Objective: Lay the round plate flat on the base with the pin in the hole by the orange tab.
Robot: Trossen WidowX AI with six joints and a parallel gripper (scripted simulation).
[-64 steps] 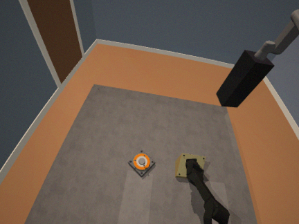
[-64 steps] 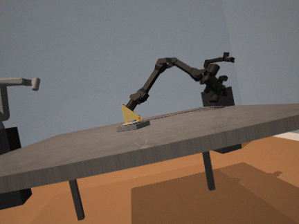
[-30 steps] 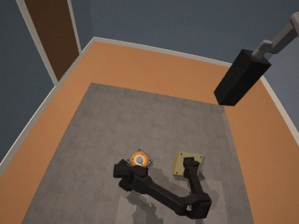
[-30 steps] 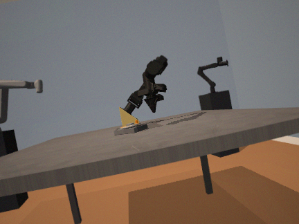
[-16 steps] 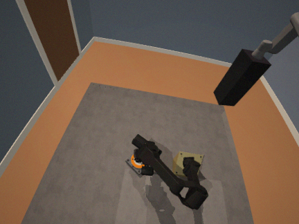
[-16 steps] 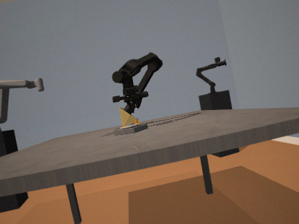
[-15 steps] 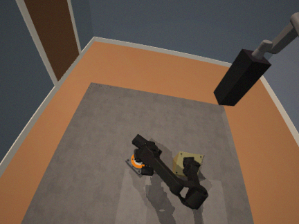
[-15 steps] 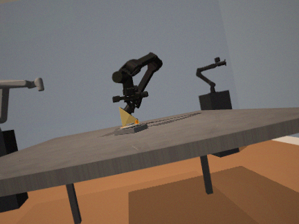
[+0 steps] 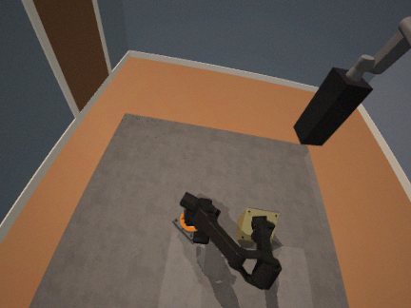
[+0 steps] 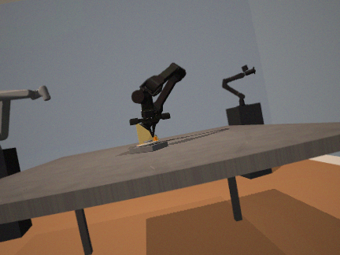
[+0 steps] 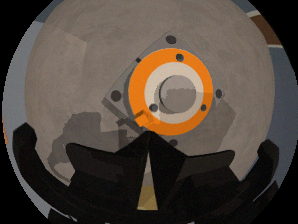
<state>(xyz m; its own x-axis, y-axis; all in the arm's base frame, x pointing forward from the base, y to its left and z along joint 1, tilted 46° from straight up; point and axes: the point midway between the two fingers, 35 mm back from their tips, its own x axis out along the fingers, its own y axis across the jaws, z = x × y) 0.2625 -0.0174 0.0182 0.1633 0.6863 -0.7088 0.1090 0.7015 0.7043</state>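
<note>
The round plate [image 9: 188,227] [image 11: 136,75], orange with a cream middle, sits around the grey post [image 11: 179,92] on the square grey base [image 9: 176,222] [image 10: 148,149] [image 11: 111,96]. Its raised orange tab [image 10: 156,138] [image 11: 143,119] points toward the fingers in the wrist view. A dark round hole [image 11: 153,107] shows beside the tab. I cannot make out the pin or clearly judge the plate's tilt. My gripper [image 10: 153,135] [image 11: 149,135] is shut and empty, pointing down with its tips close to the tab; contact cannot be told. The arm partly hides the plate in the top view.
The yellow mounting block [image 9: 244,229] [image 10: 142,134] under my arm stands beside the base. The grey table [image 9: 157,166] [image 10: 220,151] carries both. A dark pedestal [image 9: 330,106] with another arm stands beyond the table's edge.
</note>
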